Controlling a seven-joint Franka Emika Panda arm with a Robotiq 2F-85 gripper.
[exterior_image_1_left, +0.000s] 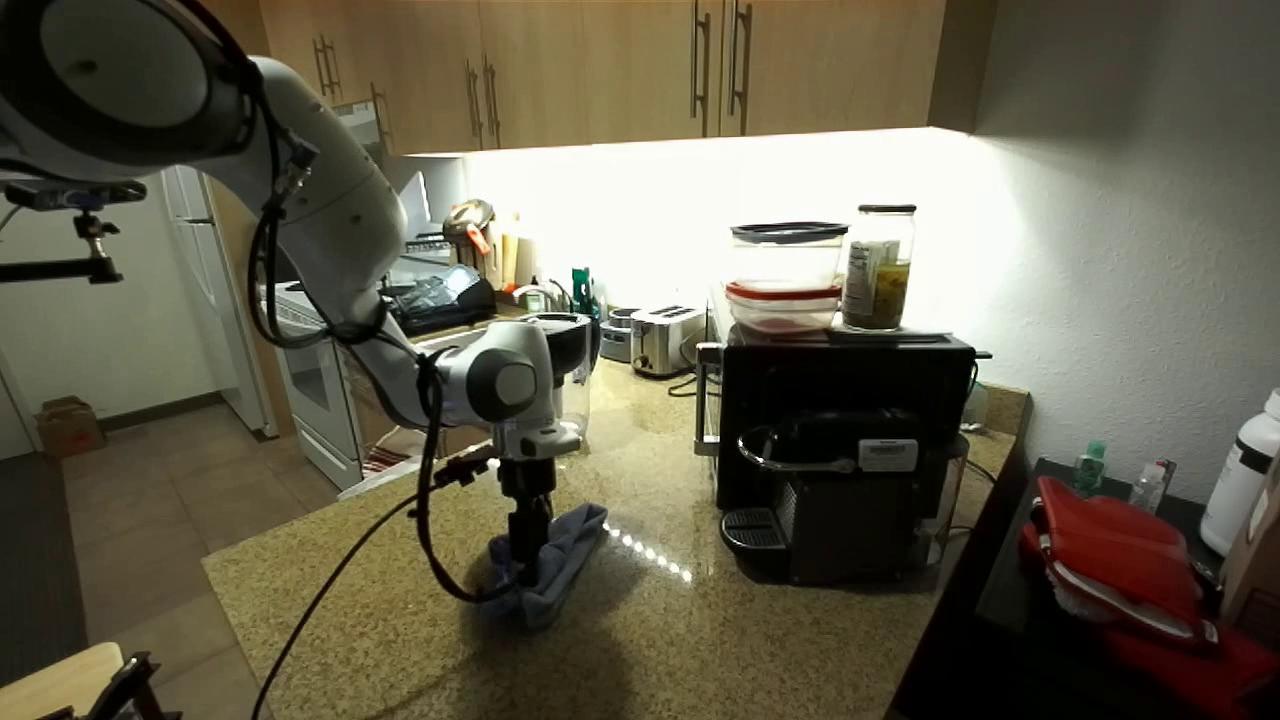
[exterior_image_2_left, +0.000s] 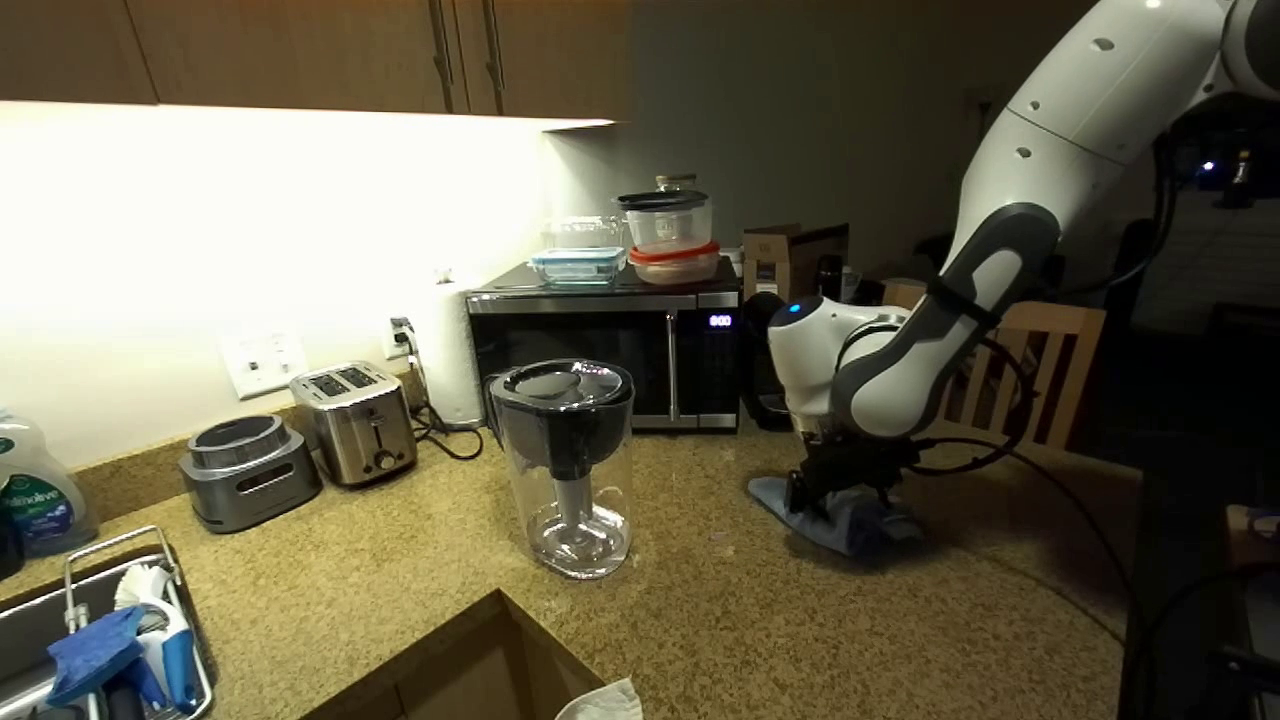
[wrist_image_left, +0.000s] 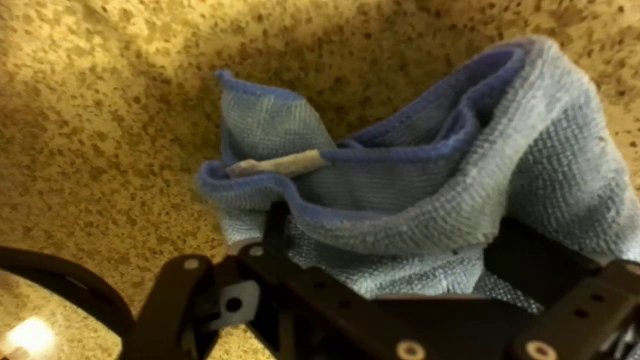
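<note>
The black, two-fingered robot claw (wrist_image_left: 392, 225) is at a soft, ribbed blue-grey cloth (wrist_image_left: 400, 237) with darker blue edging, which lies bunched on the speckled tan stone desk (exterior_image_2_left: 760, 640), well in from the desk's outer edges. Judging by how things stand, getting the claw to the cloth is done: it points downward in an exterior view, and in the wrist view its fingers (wrist_image_left: 275, 227) are spread wide at the folds, one near the cloth's narrow end, the other down among the folds with more fabric beyond it. The claw is open; cloth fills part of the gap, but loosely, and nothing looks pinched. Contact seems likely, though the fingertips are partly hidden.

What is left undone, as far as can be judged, is any firm hold: the cloth is not lifted and rests on the desk in loops, neither flat nor squarely folded, with a small cream fabric tag (wrist_image_left: 280, 164) exposed along one side.

The clear plastic water pitcher with a black lid (exterior_image_2_left: 570, 430) stands well apart from the cloth, by the desk's inner corner. The black, steel-handled microwave (exterior_image_2_left: 585, 335) sits toward the back edge, and the boxy black coffee machine (exterior_image_1_left: 850, 520) stands just beside it. The claw touches none of these.
</note>
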